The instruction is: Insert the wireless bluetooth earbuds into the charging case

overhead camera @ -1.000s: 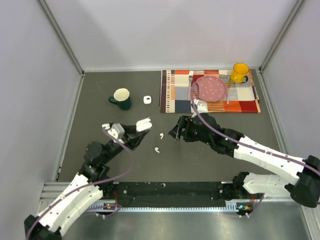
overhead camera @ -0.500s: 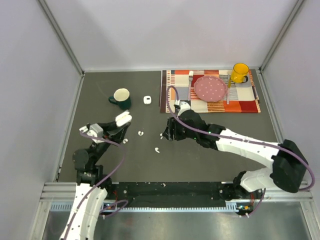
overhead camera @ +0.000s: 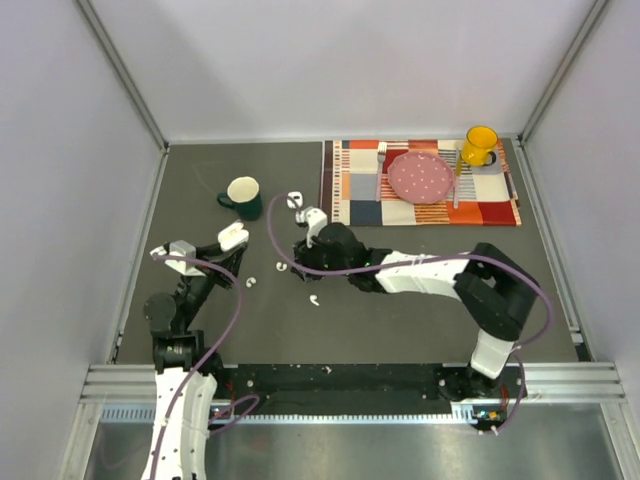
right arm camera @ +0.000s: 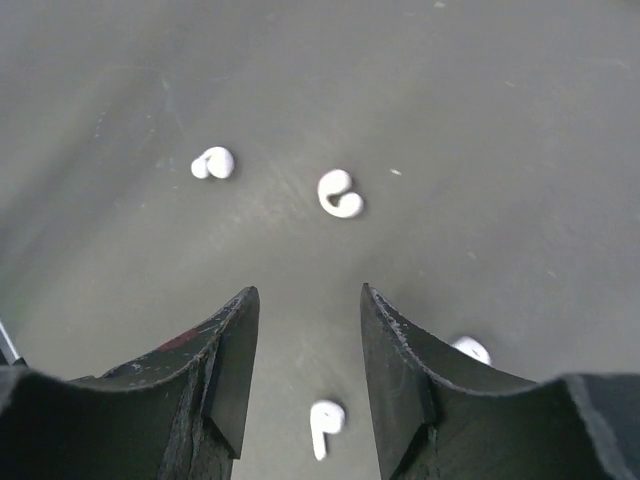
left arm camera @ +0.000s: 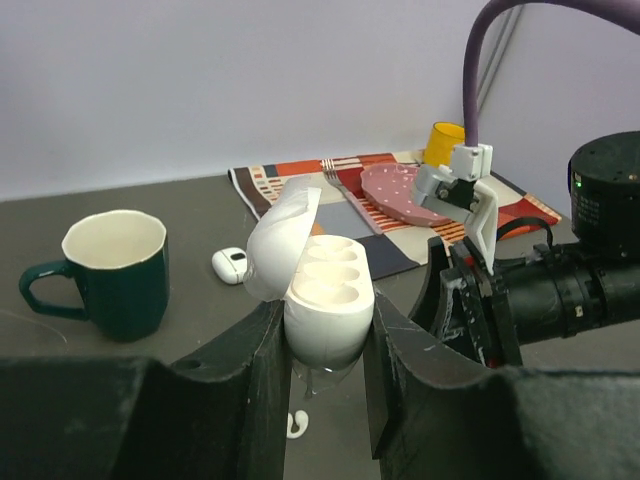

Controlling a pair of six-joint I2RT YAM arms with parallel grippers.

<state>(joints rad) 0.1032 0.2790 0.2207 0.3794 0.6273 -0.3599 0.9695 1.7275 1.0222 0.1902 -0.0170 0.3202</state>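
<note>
Left pincer [left arm camera: 322, 345] clamps case [left arm camera: 330, 282], lid open, wells up for loading. Right pincer [right arm camera: 305, 335] agape, empty, above earbuds [right arm camera: 340, 193] scattered on worktop [right arm camera: 500, 110].

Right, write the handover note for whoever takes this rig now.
Left gripper: shut on the charging case, lid open, visible wells empty.
Right gripper: open, empty, hovering above the earbuds.
All four earbuds lie loose on the table.
Done: case in hand and open.
Left: pick up each earbud and seat it in the case.
</note>
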